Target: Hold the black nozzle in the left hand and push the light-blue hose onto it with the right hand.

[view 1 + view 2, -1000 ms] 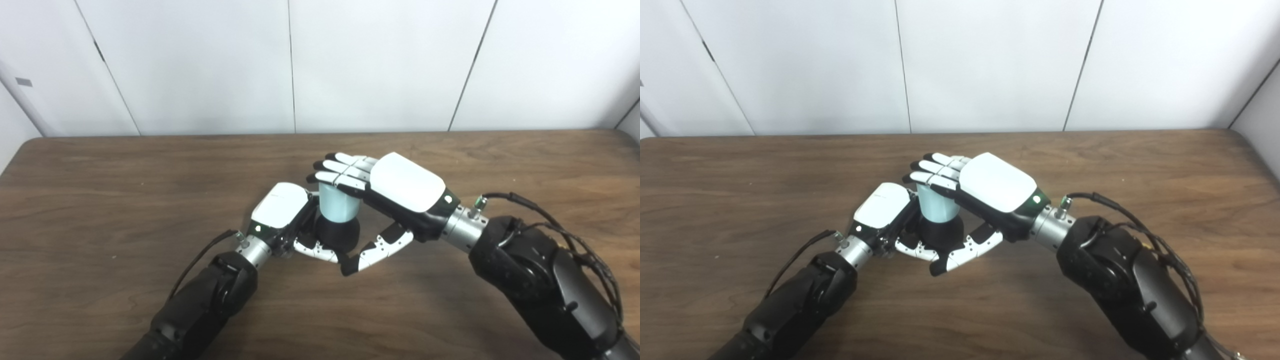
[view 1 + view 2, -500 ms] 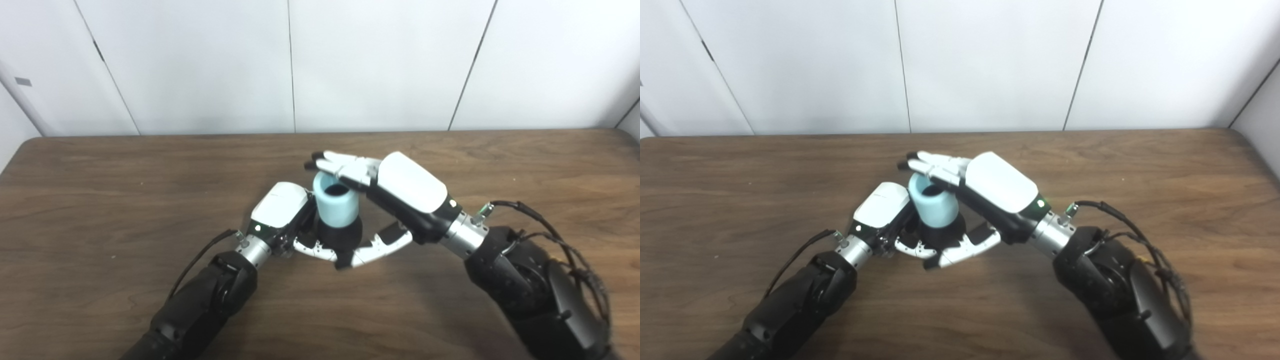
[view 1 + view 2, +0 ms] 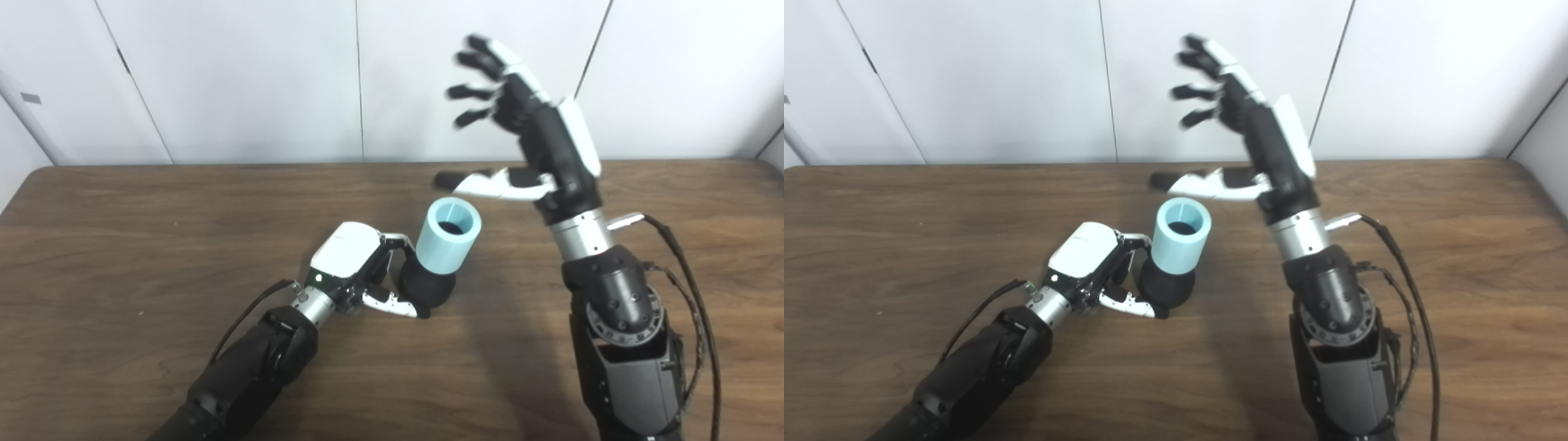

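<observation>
here: left hand [image 3: 352, 263] fingers clamped on round black nozzle [image 3: 429, 286] bearing short light-blue hose [image 3: 449, 234]; right hand [image 3: 539, 147] raised above brown wooden table [image 3: 122, 233], fingers spread apart.

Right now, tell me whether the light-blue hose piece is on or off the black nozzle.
On. The light-blue hose piece sits over the black nozzle, tilted, held by the left hand.

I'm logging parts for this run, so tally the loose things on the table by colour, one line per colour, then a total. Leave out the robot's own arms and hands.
Light-blue: 1, the light-blue hose, seated on the nozzle and tilted.
Black: 1, the black nozzle, held by the left hand.
Total: 2.
</observation>
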Available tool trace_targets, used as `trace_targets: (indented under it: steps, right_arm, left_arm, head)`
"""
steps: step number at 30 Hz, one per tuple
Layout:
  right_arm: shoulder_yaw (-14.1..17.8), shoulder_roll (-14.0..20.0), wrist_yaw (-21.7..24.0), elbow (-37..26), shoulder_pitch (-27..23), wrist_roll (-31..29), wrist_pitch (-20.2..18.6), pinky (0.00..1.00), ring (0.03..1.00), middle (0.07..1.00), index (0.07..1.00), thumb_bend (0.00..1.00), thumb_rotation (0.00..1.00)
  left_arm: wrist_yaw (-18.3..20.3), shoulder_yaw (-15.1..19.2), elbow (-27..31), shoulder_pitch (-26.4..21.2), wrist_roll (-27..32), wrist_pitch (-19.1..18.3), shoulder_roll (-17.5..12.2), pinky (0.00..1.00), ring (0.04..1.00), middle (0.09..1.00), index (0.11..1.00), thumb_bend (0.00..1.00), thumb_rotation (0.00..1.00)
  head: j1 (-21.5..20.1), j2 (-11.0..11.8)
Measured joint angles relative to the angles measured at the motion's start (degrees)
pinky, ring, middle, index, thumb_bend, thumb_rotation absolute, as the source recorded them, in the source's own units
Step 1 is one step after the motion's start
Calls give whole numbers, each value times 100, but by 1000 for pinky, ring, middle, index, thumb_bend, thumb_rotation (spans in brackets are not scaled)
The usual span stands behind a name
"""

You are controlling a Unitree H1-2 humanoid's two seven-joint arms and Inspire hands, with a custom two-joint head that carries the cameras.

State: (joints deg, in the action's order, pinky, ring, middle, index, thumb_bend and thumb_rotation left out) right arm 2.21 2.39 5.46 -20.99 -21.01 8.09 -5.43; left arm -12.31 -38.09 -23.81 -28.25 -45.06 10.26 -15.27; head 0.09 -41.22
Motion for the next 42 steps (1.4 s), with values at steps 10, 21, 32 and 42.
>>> trace_targets:
  steps: [10,21,32,42]
  right_arm:
    - [104,236,-124,195,32,-151,5,610,770,858,881,703,579]
    - [311,481,-82,708,674,-660,126,652,767,876,898,606,406]
    - [270,826,129,981,1239,-959,-198,583,714,838,873,539,68]
    - [65,567,111,777,1454,-1006,-630,444,568,723,745,611,91]
  left_arm:
    - [0,0,3,2,0,-2,-3,343,401,453,521,502,0]
    - [-4,3,-4,4,-2,-2,-3,342,401,455,520,502,0]
    - [-8,9,-17,4,-2,-5,-16,354,401,450,525,501,0]
    - [-7,7,-13,5,-3,-18,-22,333,399,451,523,502,0]
  head:
    - [-9,-18]
    - [0,-18]
    - [18,-9]
    - [26,-35]
